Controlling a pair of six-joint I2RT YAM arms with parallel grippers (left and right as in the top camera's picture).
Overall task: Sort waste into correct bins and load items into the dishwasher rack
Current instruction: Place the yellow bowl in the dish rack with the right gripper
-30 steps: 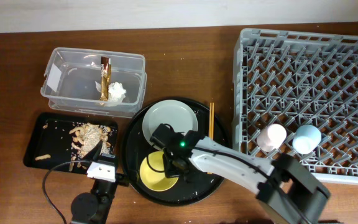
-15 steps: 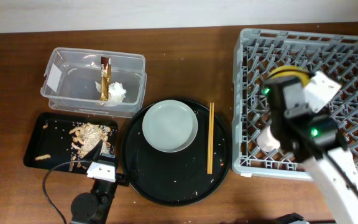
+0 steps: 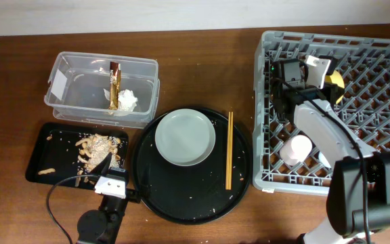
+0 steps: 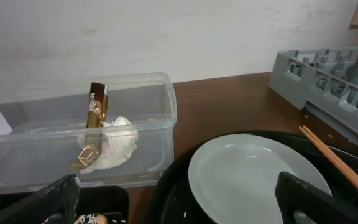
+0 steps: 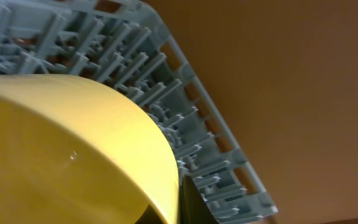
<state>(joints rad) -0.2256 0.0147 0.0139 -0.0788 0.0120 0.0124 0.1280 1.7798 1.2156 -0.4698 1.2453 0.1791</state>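
Note:
My right gripper (image 3: 319,72) is shut on the small yellow bowl (image 3: 336,85) and holds it tilted over the back of the grey dishwasher rack (image 3: 374,47). In the right wrist view the bowl (image 5: 61,149) fills the lower left of the frame, with the rack's pegs (image 5: 166,81) behind it. A pink cup (image 3: 296,148) lies in the rack. The blue cup is hidden by my arm. The grey-green plate (image 3: 185,137) and the chopsticks (image 3: 229,150) lie on the round black tray (image 3: 181,200). My left gripper (image 3: 109,171) is open and empty; in its wrist view (image 4: 179,208) it faces the plate (image 4: 253,180).
The clear tub (image 3: 70,98) holds the brown-and-gold wrapper (image 3: 114,85) and white tissue (image 3: 128,102), which also show in the left wrist view as wrapper (image 4: 95,124) and tissue (image 4: 114,146). The shallow black tray (image 3: 42,159) holds food scraps (image 3: 97,146). Bare wooden table lies between the tub and the rack.
My right gripper lifted the yellow bowl off the round tray and carried it right to the back of the rack. The left arm has not moved.

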